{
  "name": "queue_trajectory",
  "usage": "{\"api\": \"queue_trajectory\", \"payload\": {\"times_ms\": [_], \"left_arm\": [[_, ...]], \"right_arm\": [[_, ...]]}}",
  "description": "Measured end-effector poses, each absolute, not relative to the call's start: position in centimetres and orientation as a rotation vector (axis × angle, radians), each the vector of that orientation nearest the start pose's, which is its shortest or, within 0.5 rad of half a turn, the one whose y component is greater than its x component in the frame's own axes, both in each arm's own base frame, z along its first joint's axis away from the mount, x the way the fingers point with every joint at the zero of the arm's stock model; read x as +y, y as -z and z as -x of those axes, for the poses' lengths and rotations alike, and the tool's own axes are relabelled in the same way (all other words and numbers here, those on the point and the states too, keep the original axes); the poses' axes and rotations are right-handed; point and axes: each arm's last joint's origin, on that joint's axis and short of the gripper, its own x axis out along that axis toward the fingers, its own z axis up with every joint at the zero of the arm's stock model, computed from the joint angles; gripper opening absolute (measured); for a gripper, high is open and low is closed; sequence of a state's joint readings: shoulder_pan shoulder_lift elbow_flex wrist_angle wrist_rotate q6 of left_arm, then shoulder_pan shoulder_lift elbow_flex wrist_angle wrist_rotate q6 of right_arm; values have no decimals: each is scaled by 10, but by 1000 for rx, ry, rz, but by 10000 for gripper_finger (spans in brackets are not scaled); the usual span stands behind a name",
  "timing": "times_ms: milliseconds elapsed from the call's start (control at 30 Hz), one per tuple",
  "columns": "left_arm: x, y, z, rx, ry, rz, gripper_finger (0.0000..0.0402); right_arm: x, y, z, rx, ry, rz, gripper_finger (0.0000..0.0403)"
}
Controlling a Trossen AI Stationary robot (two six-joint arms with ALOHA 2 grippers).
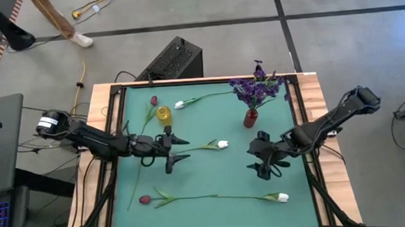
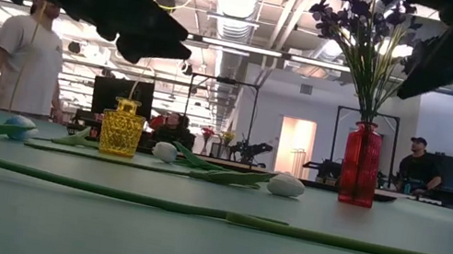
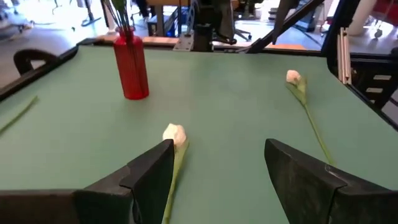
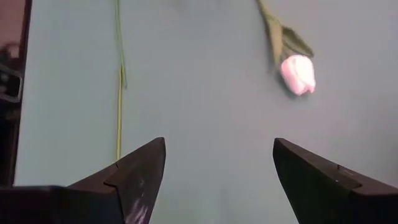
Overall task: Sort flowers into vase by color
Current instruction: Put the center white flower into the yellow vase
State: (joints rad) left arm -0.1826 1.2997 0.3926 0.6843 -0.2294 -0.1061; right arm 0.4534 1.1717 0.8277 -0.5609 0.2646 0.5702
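Observation:
Three white tulips lie flat on the green mat: one at mid-table [image 1: 222, 145], one at the far side [image 1: 180, 104], one near the front right [image 1: 282, 197]. Two dark red tulips lie at the far left [image 1: 153, 101] and front left [image 1: 145, 199]. The purple spray [image 1: 258, 88] stands with its stems in a red vase [image 1: 250, 117]. A yellow vase [image 1: 164, 115] stands empty. My left gripper [image 1: 180, 149] is open and empty, over the stem end of the mid-table tulip [image 3: 175, 134]. My right gripper [image 1: 262, 153] is open and empty, right of that tulip's head [image 4: 297, 73].
The mat is framed by a dark rail [image 1: 117, 132] and wooden table edges [image 1: 320, 107]. A long green stem [image 2: 103, 188] runs across the front of the mat. A black box [image 1: 172, 59] sits beyond the far edge. People stand in the room behind the table [image 2: 29, 55].

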Motion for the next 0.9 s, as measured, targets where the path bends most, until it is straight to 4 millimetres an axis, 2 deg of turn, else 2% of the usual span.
{"api": "queue_trajectory", "payload": {"times_ms": [233, 433, 633, 800, 900], "left_arm": [[-57, -169, -255, 266, -122, 85, 240], [-66, -152, -289, 343, -152, 24, 240], [-50, -139, -313, 525, -229, -27, 240], [-30, -132, -311, 621, -249, 30, 240], [-24, -128, -308, 648, -198, 64, 239]], "right_arm": [[107, -239, -205, 807, -44, -137, 316], [111, -231, -202, 794, -82, -81, 315], [110, -224, -201, 794, -111, -4, 315], [110, -219, -200, 786, -144, 65, 315], [110, -219, -200, 784, -162, 95, 315]]}}
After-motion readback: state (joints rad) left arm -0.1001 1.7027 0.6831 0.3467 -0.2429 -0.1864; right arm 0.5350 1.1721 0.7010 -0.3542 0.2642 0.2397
